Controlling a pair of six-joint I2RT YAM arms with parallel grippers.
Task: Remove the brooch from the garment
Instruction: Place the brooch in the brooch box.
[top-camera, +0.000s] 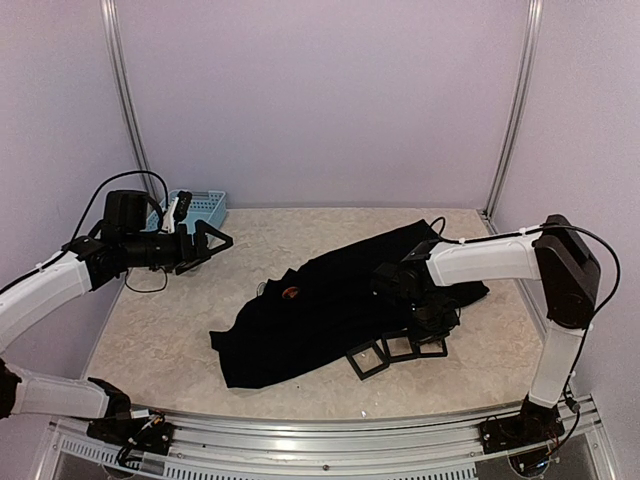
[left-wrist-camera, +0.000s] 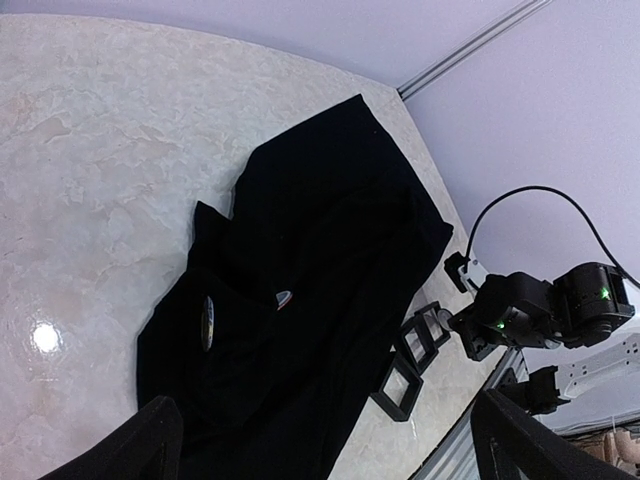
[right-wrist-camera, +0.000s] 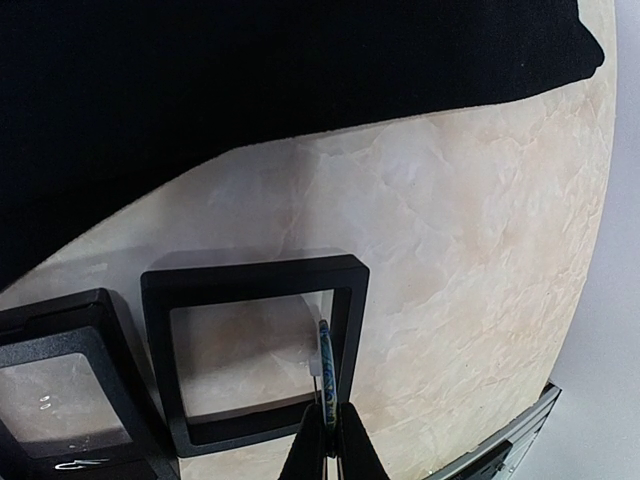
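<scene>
The black garment (top-camera: 330, 300) lies spread over the middle of the table, also seen in the left wrist view (left-wrist-camera: 300, 230) and the right wrist view (right-wrist-camera: 250, 70). My right gripper (right-wrist-camera: 331, 440) is shut on a thin blue patterned brooch (right-wrist-camera: 325, 365), held edge-on over a black square frame (right-wrist-camera: 250, 272) off the garment. In the top view the right gripper (top-camera: 428, 325) hangs at the garment's near right edge. A shiny oval brooch (left-wrist-camera: 206, 322) and a small red-and-white one (left-wrist-camera: 284, 298) sit on the cloth. My left gripper (top-camera: 213, 242) is open, raised left of the garment.
Three black square frames (top-camera: 367, 360) stand in a row at the garment's near right edge. A light-blue basket (top-camera: 195, 208) sits at the far left corner. The metal rail (top-camera: 330, 430) runs along the near table edge.
</scene>
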